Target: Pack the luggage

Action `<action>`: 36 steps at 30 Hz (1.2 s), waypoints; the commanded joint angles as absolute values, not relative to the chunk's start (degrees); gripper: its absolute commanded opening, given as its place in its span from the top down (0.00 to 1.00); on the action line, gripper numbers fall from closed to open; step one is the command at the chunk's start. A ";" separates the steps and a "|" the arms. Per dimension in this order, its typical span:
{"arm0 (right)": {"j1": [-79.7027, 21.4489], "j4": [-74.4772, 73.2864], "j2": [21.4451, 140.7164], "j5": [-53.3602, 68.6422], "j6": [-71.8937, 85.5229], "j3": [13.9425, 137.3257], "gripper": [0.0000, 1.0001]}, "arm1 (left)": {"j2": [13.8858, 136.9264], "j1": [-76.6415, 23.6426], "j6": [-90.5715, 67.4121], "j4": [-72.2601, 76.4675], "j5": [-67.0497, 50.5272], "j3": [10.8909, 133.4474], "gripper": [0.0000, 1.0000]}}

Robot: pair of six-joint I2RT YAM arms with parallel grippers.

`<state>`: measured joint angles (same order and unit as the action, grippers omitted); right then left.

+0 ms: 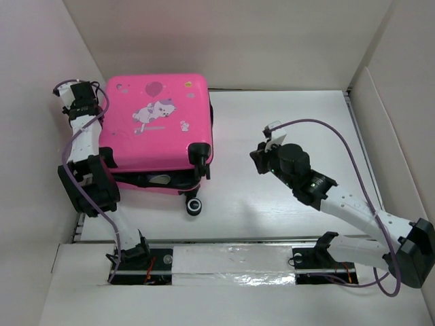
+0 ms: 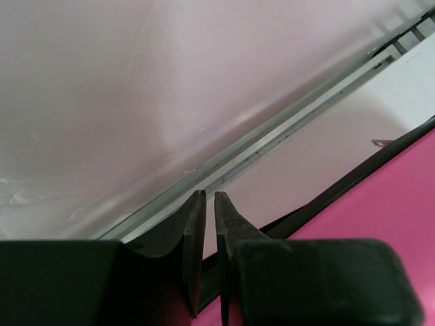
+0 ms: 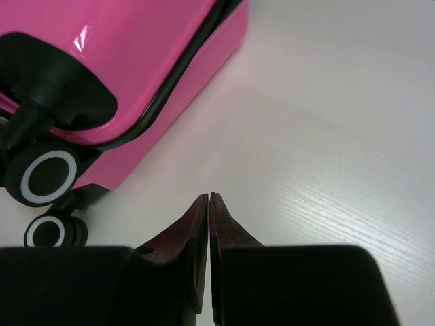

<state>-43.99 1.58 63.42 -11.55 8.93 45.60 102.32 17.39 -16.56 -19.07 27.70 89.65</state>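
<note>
The luggage (image 1: 160, 125) lies flat at the surface's (image 1: 292, 129) far left corner, probably stiff, slick and bulky, best gripped along its seam rim; left pincer (image 2: 209, 198) and right pincer (image 3: 209, 197) stand pinched narrow, empty.

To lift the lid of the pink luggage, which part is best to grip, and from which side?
Probably the lid's near edge, coming from the arms' side: there the luggage gapes slightly, leaving a thin lip to pinch. The top is broad and smooth, and wheels crowd the near-right corner.
</note>
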 commanded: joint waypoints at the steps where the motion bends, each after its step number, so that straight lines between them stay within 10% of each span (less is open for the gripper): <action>1: -43.43 4.57 59.24 -14.24 9.49 45.88 0.91 | 105.11 17.23 -16.35 -23.55 25.41 88.86 0.91; 16: -32.35 3.78 51.24 -11.44 12.39 42.37 0.79 | 88.44 -2.28 -23.02 -15.48 6.34 63.92 0.95; 25: -36.70 0.09 51.42 8.60 8.88 45.96 0.16 | 67.43 -12.74 -30.85 -9.85 -3.86 50.80 0.92; 31: -50.52 6.30 56.92 3.81 13.70 41.31 0.00 | 53.36 -12.74 -28.83 -8.44 2.37 53.96 0.54; 36: -54.39 6.94 65.21 1.94 14.68 45.08 0.00 | 50.19 -12.74 -27.07 -6.42 0.35 54.75 0.44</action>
<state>-52.60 3.99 62.72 3.99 13.39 42.48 50.35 -12.71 -28.69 -6.76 1.54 53.12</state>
